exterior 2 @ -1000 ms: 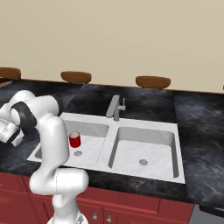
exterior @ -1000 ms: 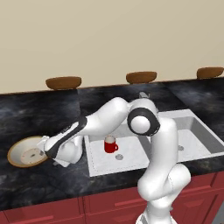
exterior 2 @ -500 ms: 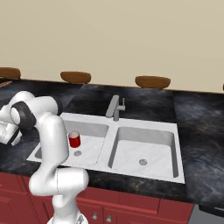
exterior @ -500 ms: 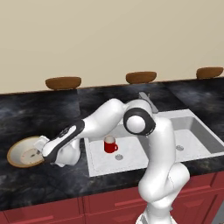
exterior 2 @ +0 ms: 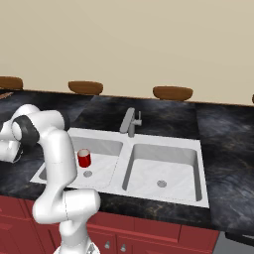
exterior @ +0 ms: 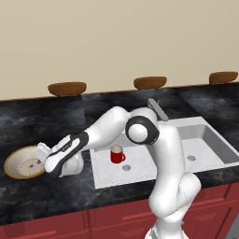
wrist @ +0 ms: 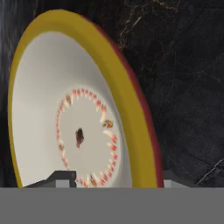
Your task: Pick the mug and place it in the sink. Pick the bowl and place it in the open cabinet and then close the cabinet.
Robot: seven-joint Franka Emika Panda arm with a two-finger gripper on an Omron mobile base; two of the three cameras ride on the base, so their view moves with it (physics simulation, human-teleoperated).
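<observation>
Mug (exterior: pixel 116 153) stands in sink (exterior: pixel 210 140): done. Gripper (exterior: pixel 43 154) at bowl (exterior: pixel 21 163) rim, grasp state indeterminate; bowl stowing and cabinet closing remain

Glossy white rounded arm (exterior: pixel 165 154) with dark grey joint bands

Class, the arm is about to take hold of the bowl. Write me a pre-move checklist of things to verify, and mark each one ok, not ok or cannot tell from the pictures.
1. Mug already in the sink, upright in the left basin: ok.
2. Bowl resting flat on the counter, nothing inside it: ok.
3. Gripper at the bowl's near rim; in the hand view the yellow-brown rim runs down between the fingertips: ok.
4. Jaws closed on the rim: cannot tell.
5. Counter around the bowl free of obstacles: ok.
6. Cabinet open and reachable: cannot tell, not in these pictures.
</observation>
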